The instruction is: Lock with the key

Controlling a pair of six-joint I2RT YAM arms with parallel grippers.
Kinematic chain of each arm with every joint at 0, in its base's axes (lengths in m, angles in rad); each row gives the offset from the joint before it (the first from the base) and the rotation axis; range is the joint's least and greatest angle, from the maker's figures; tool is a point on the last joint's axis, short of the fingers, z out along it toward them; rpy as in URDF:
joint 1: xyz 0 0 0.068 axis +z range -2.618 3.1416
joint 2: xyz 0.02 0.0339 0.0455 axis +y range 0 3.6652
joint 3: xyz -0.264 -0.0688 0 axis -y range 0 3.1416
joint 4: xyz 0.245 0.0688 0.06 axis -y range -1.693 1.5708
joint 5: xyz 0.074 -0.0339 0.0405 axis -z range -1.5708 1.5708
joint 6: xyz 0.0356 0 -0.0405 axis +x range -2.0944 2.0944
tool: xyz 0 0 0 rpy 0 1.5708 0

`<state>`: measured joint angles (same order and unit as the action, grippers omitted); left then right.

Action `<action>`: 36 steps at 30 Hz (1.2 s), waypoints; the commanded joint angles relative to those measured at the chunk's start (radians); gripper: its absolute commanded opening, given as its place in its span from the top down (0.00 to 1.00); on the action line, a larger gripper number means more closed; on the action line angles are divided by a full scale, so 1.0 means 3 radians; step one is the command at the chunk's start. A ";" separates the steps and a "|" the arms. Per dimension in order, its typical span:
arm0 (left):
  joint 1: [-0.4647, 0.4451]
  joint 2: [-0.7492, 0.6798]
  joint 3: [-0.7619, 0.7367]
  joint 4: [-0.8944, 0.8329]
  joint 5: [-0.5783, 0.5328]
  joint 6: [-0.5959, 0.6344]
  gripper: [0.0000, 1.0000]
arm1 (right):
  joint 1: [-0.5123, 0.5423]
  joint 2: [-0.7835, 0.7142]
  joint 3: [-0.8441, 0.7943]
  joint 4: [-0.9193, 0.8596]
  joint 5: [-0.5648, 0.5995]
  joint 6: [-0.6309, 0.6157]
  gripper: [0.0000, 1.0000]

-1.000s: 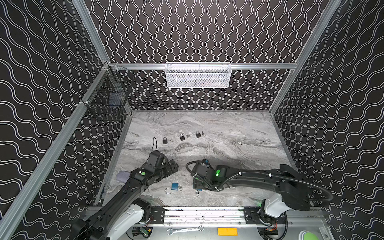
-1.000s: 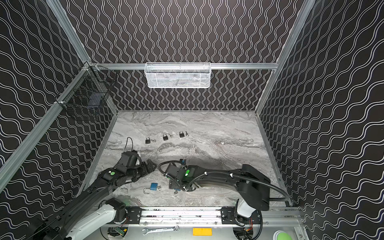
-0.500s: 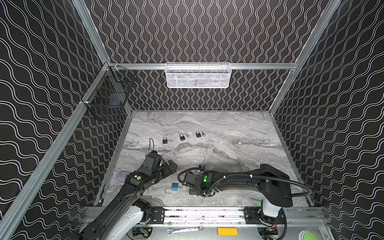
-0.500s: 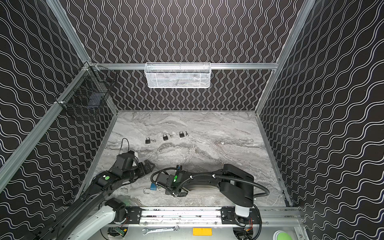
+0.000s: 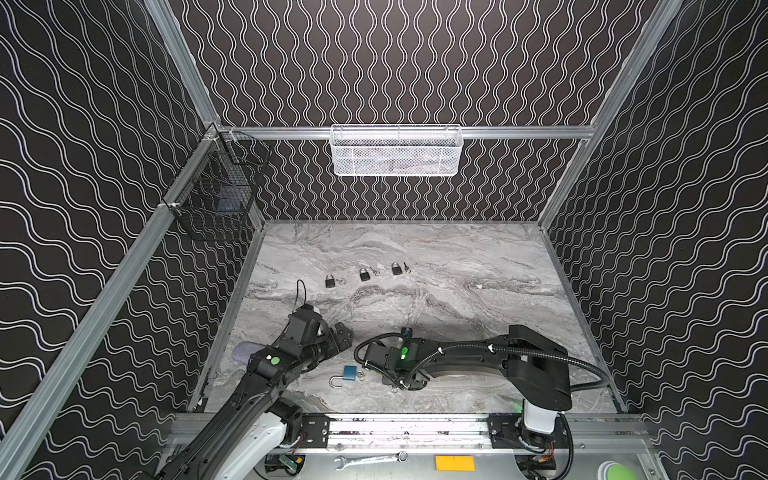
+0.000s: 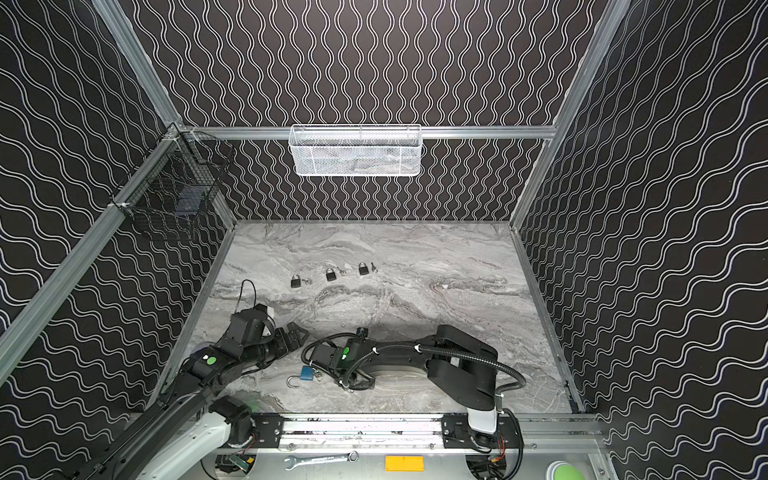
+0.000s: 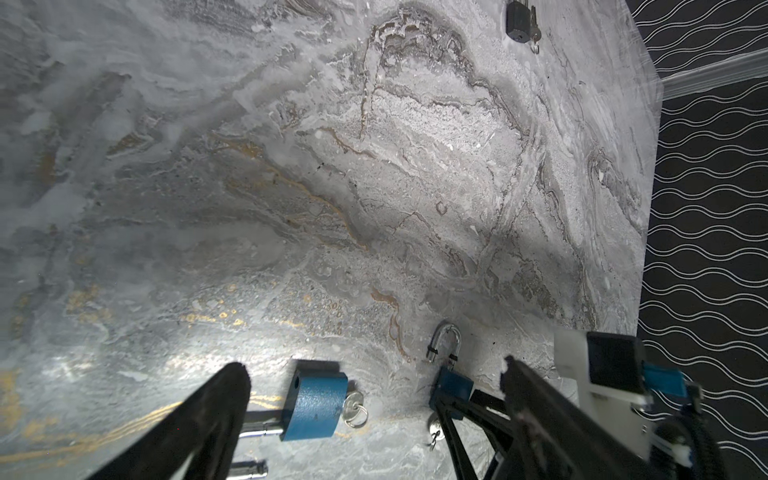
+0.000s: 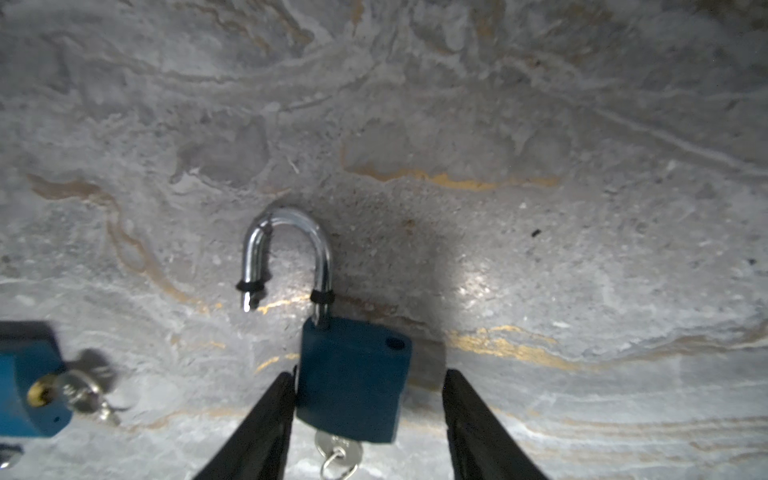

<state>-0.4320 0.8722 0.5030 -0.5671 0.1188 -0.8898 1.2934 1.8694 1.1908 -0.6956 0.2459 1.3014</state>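
Blue metal padlock [image 8: 351, 386], shackle open, silver key [image 8: 337, 449] inserted: right end effector [image 8: 370, 376] straddles it, unclosed, presumably to brace; left end effector [image 7: 372, 370] wide.

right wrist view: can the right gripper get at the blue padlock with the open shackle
Likely yes: the padlock sits between the jaws of the open right gripper, with nothing in the way.

Both top views look steeply down from high above 6 o'clock, facing 12 o'clock, sharing the whole table [image 5: 415, 249]. The left wrist view looks down from low at 7 o'clock, reaching the 3 o'clock wall [image 7: 706, 208]. The right wrist view sits closest; both wrist views share the blue lock [image 7: 316, 405] and its twin [image 8: 353, 386].
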 commanded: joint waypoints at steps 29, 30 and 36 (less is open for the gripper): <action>0.0051 0.0028 0.0351 -0.0278 0.0335 0.0533 0.01 | 0.0030 -0.0032 -0.0265 0.0293 -0.0144 -0.0048 0.77; 0.0049 0.0033 0.0364 -0.0311 0.0339 0.0537 0.01 | 0.0022 -0.0051 -0.0245 0.0294 -0.0096 -0.0101 0.77; 0.0049 0.0055 0.0328 0.0005 0.0645 0.0573 0.01 | -0.0150 -0.0196 -0.0030 0.0360 -0.0010 -0.0714 0.82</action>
<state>-0.4191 0.8841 0.6022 -0.6510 0.2462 -0.7483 1.2667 1.8381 1.1603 -0.6010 0.2440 1.1995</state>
